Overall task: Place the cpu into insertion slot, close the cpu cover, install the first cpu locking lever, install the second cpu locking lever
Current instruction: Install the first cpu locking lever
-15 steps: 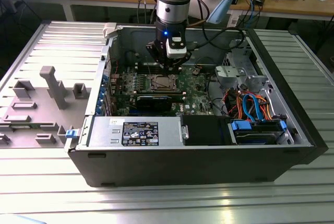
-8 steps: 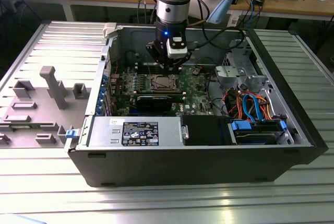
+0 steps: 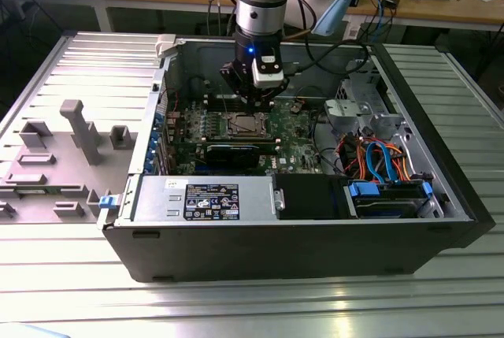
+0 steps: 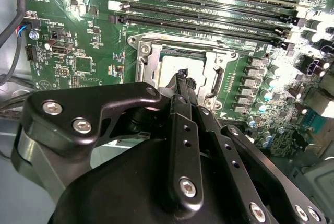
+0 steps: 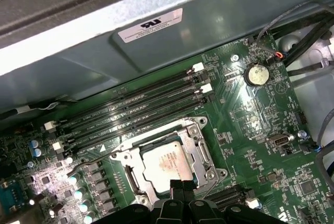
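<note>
The cpu [image 5: 166, 162] lies flat in the insertion slot [image 3: 244, 124] on the green motherboard, its pale silvery face showing a brownish smear. The cpu cover [image 5: 204, 153], a thin silvery frame, lies down around it. A thin wire locking lever [image 5: 86, 164] runs out from one corner of the socket. My gripper [image 5: 180, 186] hangs just above the socket's edge with its black fingers pressed together and nothing between them. In the second wrist view the gripper [image 4: 182, 75] sits over the cpu [image 4: 168, 65]. In the exterior view the gripper [image 3: 257, 104] reaches down inside the open computer case.
Long black memory slots [image 5: 135, 112] run beside the socket, under the case wall [image 5: 156, 51]. A black expansion card [image 3: 236, 153] and a grey power-supply box [image 3: 205, 196] sit nearer the case front. Orange and blue cables [image 3: 378, 157] fill the exterior view's right side.
</note>
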